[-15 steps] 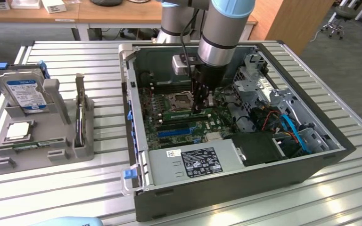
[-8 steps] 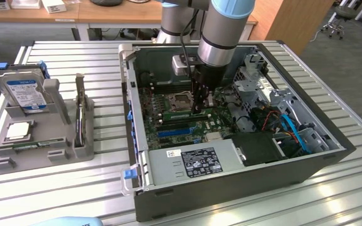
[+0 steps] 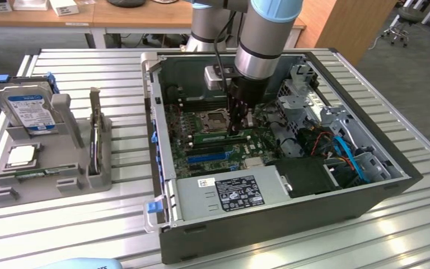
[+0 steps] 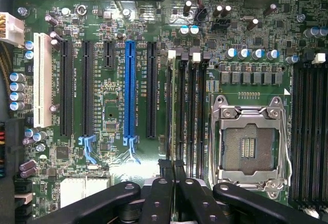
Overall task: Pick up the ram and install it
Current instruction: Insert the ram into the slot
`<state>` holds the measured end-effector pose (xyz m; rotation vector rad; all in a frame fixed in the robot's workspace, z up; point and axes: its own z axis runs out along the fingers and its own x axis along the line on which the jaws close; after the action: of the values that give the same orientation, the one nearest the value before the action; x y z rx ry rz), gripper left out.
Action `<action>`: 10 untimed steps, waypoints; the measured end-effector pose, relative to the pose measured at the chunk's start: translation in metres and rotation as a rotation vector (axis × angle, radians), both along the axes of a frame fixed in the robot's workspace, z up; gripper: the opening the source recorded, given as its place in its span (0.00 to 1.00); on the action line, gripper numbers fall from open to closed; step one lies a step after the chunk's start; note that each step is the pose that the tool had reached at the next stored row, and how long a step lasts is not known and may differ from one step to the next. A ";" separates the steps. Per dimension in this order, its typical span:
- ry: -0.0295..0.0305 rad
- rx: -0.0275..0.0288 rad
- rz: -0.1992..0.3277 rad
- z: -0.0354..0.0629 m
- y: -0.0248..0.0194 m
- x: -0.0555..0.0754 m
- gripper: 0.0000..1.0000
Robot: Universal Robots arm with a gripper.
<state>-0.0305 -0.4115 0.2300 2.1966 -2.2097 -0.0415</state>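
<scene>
Robot gripper (image 3: 235, 130) reaching straight down into an open computer case (image 3: 275, 238), its dark fingers (image 4: 166, 168) drawn almost fully together over the motherboard. The fingertips sit at one end of the ram (image 3: 211, 135), a thin green stick standing on edge in a memory slot. It is not clear whether the fingers pinch the stick or only rest on its top edge.

From the wrist camera the gripper (image 4: 172, 163) meets the ram (image 4: 169, 111) edge-on, in the outermost of four black memory slots. That slot lies between the open metal processor socket (image 4: 249, 144) and a long blue expansion slot (image 4: 129, 88).

In the exterior view the processor socket (image 3: 215, 119) is just beyond the gripper. The case lies on a slatted metal table (image 3: 88, 235). A grey tray (image 3: 43, 196) stands at the exterior view's left, well apart from the gripper. It holds an upright hard drive (image 3: 29, 109), a square silver processor chip (image 3: 22, 155) and another narrow green strip (image 3: 40, 173) standing on edge
</scene>
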 end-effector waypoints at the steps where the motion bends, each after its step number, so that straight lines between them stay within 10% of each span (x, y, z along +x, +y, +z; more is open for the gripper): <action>1: 0.0000 0.0001 0.000 0.0000 0.0003 0.000 0.11; 10: 0.0001 -0.0002 0.002 0.0001 0.0005 0.000 0.11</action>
<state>-0.0304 -0.4110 0.2301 2.1981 -2.2078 -0.0413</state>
